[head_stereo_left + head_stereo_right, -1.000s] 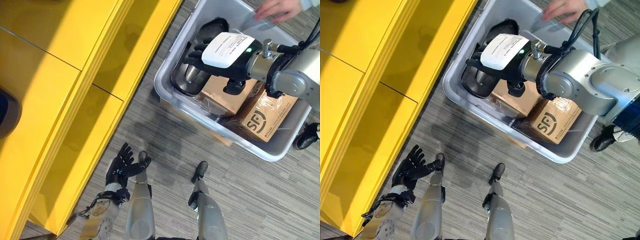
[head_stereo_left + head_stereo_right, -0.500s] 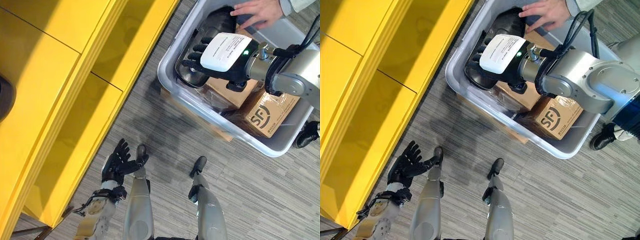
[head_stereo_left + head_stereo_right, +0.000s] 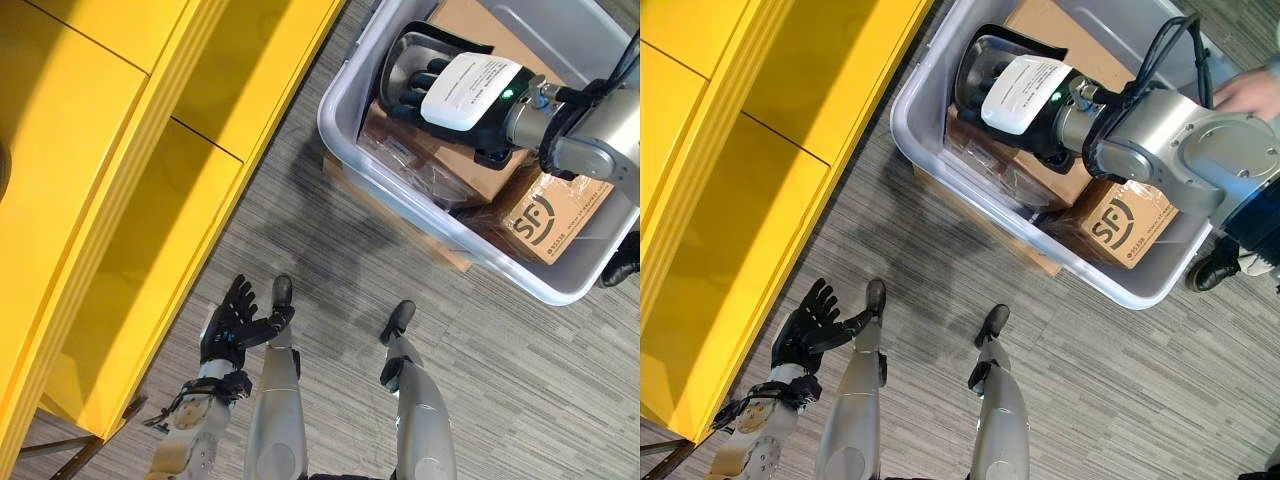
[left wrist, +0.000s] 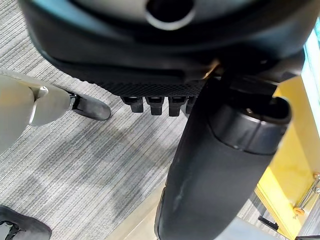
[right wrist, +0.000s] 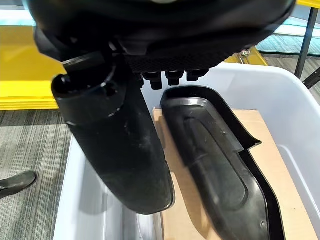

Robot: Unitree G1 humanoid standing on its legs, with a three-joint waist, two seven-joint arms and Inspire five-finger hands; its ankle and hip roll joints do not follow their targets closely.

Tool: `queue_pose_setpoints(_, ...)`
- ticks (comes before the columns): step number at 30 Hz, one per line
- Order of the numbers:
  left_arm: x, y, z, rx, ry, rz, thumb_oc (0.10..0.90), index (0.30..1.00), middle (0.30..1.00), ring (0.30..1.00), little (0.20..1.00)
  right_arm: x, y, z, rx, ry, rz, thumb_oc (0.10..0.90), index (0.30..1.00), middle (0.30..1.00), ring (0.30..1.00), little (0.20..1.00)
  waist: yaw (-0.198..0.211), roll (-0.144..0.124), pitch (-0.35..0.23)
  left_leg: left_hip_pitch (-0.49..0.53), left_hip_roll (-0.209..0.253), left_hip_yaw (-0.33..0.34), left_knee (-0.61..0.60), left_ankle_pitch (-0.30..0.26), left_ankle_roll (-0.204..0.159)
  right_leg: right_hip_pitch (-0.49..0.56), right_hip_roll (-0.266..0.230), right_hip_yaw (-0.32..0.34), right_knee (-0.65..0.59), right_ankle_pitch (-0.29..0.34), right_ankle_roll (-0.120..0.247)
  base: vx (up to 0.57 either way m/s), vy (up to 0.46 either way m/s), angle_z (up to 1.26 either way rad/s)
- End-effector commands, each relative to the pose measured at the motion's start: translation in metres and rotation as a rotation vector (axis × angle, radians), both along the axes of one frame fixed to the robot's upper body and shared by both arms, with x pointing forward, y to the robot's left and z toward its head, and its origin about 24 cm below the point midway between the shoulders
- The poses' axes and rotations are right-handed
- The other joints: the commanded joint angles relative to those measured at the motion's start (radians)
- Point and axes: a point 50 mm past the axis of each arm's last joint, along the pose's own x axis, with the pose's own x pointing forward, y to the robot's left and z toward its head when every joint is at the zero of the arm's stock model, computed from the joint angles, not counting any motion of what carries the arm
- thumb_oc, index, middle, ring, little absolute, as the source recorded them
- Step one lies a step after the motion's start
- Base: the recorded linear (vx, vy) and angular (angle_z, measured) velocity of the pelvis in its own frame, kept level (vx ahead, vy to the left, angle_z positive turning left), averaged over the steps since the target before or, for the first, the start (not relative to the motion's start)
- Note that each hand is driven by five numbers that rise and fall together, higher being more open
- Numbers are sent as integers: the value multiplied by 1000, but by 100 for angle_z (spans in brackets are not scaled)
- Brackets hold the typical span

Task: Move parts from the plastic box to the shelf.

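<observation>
two hands are working at very different jobs here. nearest the robot, the left hand (image 3: pixel 232 326) is hanging low over the grey floor (image 3: pixel 480 390), fingers spread wide and holding nothing, just beside the yellow shelf (image 3: pixel 120 170); i judge it is waiting there so it can be near the shelf when a part comes over. farther out, the right hand (image 3: pixel 440 90) is reaching into the plastic box (image 3: pixel 345 130) and hovering just over the black moulded part (image 5: pixel 210 150), which is resting on a plain cardboard carton (image 5: pixel 280 175) at the box's far end. its thumb is standing out beside the part and its fingers are stretching along it, but they are not gripping it. the part is sitting in the box, not yet lifted. under and beside it, a film-wrapped carton (image 3: pixel 420 165) and a printed carton (image 3: pixel 550 215) are crowding the box's near corner, so the part is riding high on the stack. at the box's far side, a person's hand (image 3: pixel 1250 92) is hovering by the rim, close to the robot's arm, and could get in the way of a lift.
</observation>
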Motion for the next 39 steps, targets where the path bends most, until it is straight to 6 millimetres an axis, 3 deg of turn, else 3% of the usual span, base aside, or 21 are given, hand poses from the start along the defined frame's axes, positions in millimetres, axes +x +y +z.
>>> queue_pose_setpoints(1, -9, 15, 27, 55, -120, 5, 900, 1000, 1000, 1000, 1000, -20, -9, 53, 1, -213, 0, 900, 1000, 1000, 1000, 1000, 25, -37, -8, 80, 70, 8, 3, -55, -41, 3, -54, 54, 63, -44, 51, 0, 0, 0)
queue_pose_setpoints(24, -3, 8, 29, 35, -145, -1, 900, 1000, 1000, 1000, 1000, -16, -15, 61, 56, -247, -22, 900, 1000, 1000, 1000, 1000, 8, -23, -8, 156, 68, 18, -30, -52, -41, 59, -51, 63, 47, -38, 56, 0, 0, 0)
queue_pose_setpoints(39, 2, -9, 25, -42, -160, -4, 900, 1000, 1000, 1000, 1000, -5, -37, 82, 304, -281, -114, 900, 1000, 1000, 1000, 1000, -18, 40, -8, 205, 65, 31, -38, -54, -39, 105, -47, 74, 30, -33, 57, -2, 4, -2)
